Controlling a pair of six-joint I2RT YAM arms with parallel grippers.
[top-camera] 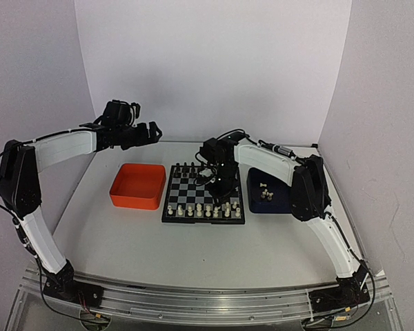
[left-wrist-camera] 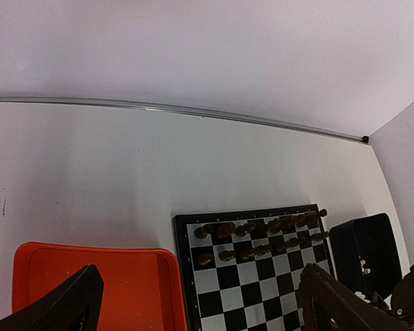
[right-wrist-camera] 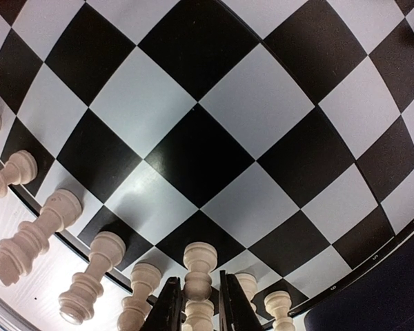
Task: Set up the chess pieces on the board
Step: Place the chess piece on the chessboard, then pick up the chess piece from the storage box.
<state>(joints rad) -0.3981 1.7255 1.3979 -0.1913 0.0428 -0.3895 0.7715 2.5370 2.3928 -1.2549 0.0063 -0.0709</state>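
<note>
Where one cream-white piece [right-wrist-camera: 198,261] stands near the edge of the board [right-wrist-camera: 193,158], the right gripper [right-wrist-camera: 198,307] straddles it, fingers close on both sides; whether they pinch it I cannot tell. The left gripper [top-camera: 141,134] hangs spread wide, well apart.

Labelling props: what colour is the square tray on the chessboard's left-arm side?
Orange. The square tray shows best in the top external view.

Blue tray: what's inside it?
A few white pieces lie in the blue tray. The right arm covers the tray's far and right parts, so anything there is hidden.
</note>
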